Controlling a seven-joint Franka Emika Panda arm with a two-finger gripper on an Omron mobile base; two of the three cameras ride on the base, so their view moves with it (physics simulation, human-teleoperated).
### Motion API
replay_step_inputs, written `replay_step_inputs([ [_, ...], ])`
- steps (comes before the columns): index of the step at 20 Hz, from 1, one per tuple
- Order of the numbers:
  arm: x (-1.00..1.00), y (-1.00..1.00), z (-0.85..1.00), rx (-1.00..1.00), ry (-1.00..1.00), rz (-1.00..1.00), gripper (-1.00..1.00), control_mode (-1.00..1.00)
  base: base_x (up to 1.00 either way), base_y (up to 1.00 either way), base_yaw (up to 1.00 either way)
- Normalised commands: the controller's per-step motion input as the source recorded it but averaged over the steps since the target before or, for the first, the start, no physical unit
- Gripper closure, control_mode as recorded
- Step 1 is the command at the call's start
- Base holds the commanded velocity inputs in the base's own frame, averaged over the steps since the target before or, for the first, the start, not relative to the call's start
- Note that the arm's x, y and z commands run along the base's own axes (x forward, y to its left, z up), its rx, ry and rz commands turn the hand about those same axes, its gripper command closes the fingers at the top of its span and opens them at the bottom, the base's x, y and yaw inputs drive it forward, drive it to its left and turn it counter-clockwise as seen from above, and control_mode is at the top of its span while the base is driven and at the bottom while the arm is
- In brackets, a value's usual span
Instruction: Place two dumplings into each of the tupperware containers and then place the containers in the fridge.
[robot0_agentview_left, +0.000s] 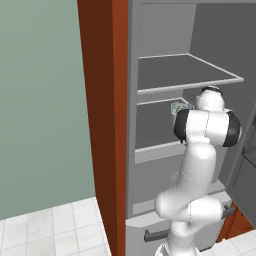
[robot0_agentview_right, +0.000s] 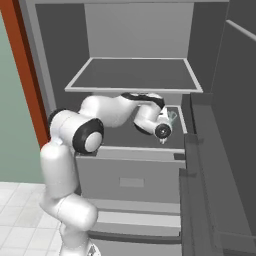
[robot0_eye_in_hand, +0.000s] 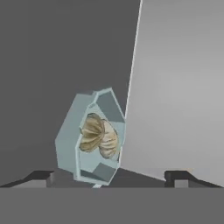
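Observation:
The fridge (robot0_agentview_left: 165, 70) stands open, and my arm reaches in to its lower shelf. On that shelf, near the right inner wall, lies a pale blue-teal tupperware container (robot0_eye_in_hand: 70, 135), also seen as a small pale container (robot0_agentview_left: 178, 107) (robot0_agentview_right: 171, 117) just past my hand. Two tan pleated dumplings (robot0_eye_in_hand: 98, 135) lie inside it. My gripper (robot0_eye_in_hand: 110, 177) is open. Its fingertips (robot0_eye_in_hand: 41, 177) stand wide apart on either side of the container's near end and touch nothing.
An upper shelf (robot0_agentview_left: 185, 75) hangs close above my arm. The fridge door (robot0_agentview_right: 220, 150) stands open at the right. A reddish-brown wood panel (robot0_agentview_left: 102, 100) flanks the fridge on the left. Drawers (robot0_agentview_right: 130, 180) sit below the shelf, above a tiled floor (robot0_agentview_left: 50, 230).

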Motion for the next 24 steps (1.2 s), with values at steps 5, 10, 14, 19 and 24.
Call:
replay_step_inputs([
  [5,-1.00,0.67,0.60,-0.35,-0.22,0.10,-1.00,-1.00,0.00,0.00,0.00],
  [10,-1.00,0.62,0.34,-0.51,-0.03,0.16,-1.00,-1.00,0.00,0.00,0.00],
  [14,-1.00,0.04,0.37,-0.52,0.00,0.16,-1.00,-1.00,0.00,0.00,0.00],
  [19,-1.00,0.04,0.39,-0.54,0.06,0.13,-1.00,-1.00,0.00,0.00,0.00],
  [24,-1.00,0.38,0.22,-0.67,0.23,0.04,-1.00,-1.00,0.00,0.00,0.00],
])
